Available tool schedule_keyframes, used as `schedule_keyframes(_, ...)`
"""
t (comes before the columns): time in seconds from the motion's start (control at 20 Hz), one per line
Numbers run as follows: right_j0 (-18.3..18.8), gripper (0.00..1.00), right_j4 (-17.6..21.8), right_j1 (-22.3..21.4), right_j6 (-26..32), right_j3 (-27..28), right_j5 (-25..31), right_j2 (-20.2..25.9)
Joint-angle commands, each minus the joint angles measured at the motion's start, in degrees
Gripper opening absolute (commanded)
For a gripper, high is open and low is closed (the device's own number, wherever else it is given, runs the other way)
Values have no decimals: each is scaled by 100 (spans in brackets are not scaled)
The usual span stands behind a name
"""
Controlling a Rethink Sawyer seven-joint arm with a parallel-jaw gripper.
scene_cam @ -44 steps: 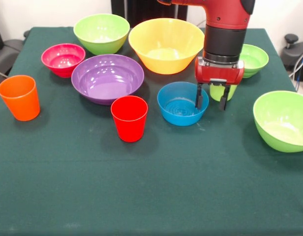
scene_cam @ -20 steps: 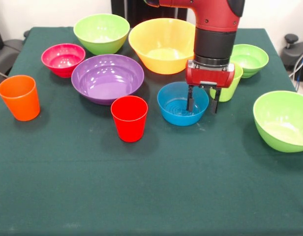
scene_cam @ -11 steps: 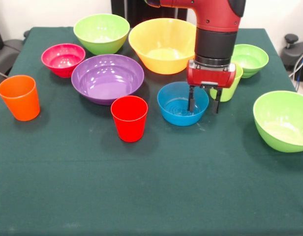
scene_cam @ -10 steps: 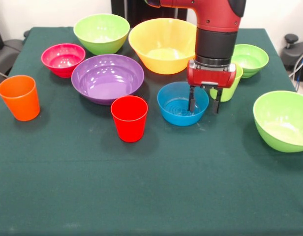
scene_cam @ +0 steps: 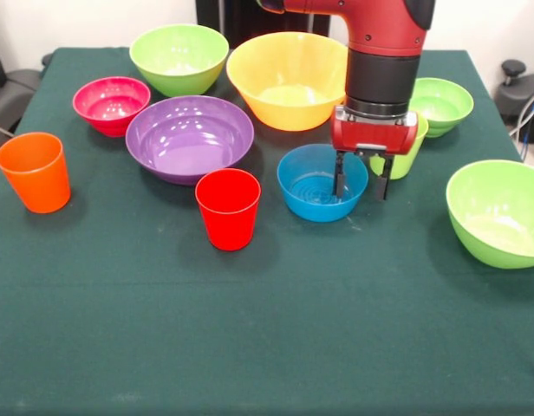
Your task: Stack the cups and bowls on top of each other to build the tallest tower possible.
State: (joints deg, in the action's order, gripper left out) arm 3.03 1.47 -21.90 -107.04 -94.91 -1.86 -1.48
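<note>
The blue bowl (scene_cam: 315,184) sits mid-table. My gripper (scene_cam: 361,180) is open and straddles its right rim, one finger inside the bowl and one outside. The lime green cup (scene_cam: 404,156) stands just behind the gripper, partly hidden by it. The red cup (scene_cam: 228,208) stands left of the blue bowl, and the orange cup (scene_cam: 34,171) stands at the far left. The purple bowl (scene_cam: 189,137), magenta bowl (scene_cam: 111,104), yellow bowl (scene_cam: 289,80) and three lime green bowls (scene_cam: 179,57) (scene_cam: 440,104) (scene_cam: 499,212) stand apart. No tower is standing.
The green tablecloth (scene_cam: 267,329) covers the table. The arm (scene_cam: 384,52) comes down over the yellow bowl's right side. Dark objects sit off the table's edges at left (scene_cam: 7,100) and right (scene_cam: 520,91).
My gripper moved left from in front of the lime green cup to the blue bowl's right rim, then held nearly still. Nothing else moved.
</note>
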Motion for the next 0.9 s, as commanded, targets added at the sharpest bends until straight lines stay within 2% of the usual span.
schedule_keyframes(0.05,-126,100,-29,168,-698,386,-45,376)
schedule_keyframes(0.9,-100,100,6,158,-624,391,106,404)
